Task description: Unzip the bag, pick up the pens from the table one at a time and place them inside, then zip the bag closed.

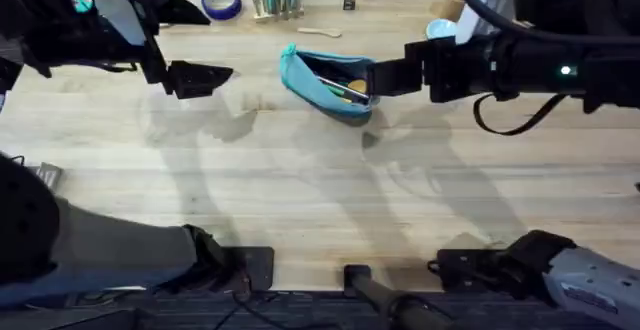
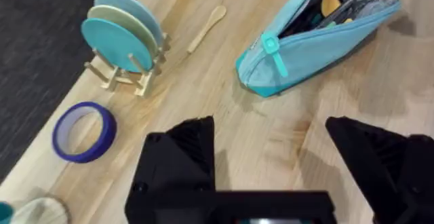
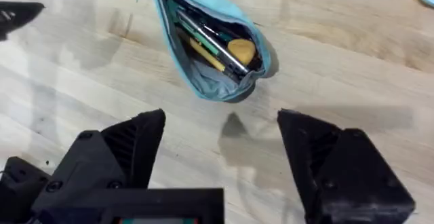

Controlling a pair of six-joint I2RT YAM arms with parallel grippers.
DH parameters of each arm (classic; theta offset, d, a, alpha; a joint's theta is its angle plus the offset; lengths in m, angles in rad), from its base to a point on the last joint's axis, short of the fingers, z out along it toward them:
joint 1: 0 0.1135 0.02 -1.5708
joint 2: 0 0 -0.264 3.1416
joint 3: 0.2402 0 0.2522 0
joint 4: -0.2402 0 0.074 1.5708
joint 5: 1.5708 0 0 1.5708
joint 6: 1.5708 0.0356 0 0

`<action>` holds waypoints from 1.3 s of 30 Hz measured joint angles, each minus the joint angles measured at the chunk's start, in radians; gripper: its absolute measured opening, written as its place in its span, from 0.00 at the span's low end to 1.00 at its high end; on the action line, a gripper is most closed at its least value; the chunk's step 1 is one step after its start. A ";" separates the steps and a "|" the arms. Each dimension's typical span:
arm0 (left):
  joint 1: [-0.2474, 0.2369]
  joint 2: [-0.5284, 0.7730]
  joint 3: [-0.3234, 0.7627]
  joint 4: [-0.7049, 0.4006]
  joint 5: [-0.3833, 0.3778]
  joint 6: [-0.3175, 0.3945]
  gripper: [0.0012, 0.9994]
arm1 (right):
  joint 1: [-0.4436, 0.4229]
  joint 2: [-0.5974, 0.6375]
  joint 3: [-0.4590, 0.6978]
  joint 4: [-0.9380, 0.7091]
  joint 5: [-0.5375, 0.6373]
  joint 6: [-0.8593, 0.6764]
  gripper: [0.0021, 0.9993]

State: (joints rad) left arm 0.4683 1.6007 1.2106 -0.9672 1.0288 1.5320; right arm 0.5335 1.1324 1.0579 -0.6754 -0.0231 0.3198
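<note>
The teal pencil pouch (image 1: pixel 328 82) lies toward the table's (image 1: pixel 300 190) far edge, near the middle, its zipper gaping so the pens (image 3: pixel 210 39) rest inside (with a yellow item). Both grippers hang empty, fingers spread wide: the right gripper (image 3: pixel 224 149) just beside the pouch's open end, the left gripper (image 2: pixel 271 159) off its pull-tab end, probably set for zipping.

teal soft fabric pencil pouch (image 1: pixel 328 82) | unzipped, gaping; lying on pale plank-grain wooden table (image 1: pixel 300 200) | slim pens (image 3: pixel 207 37) inside; apparently green and silver, beside something yellow
</note>
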 joint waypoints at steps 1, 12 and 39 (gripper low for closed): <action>0.000 0.016 0.000 0.004 0.007 0.007 0.99 | 0.000 0.000 0.000 0.000 0.000 0.004 1.00; 0.000 0.145 0.000 0.094 0.092 0.033 0.99 | 0.000 0.000 0.000 0.001 0.000 0.043 1.00; -0.066 0.257 0.000 0.127 0.154 0.036 0.99 | 0.004 0.000 0.004 0.093 -0.030 0.181 1.00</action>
State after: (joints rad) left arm 0.4019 1.8580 1.2106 -0.8402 1.1824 1.5684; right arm 0.5371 1.1328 1.0624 -0.5821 -0.0526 0.5008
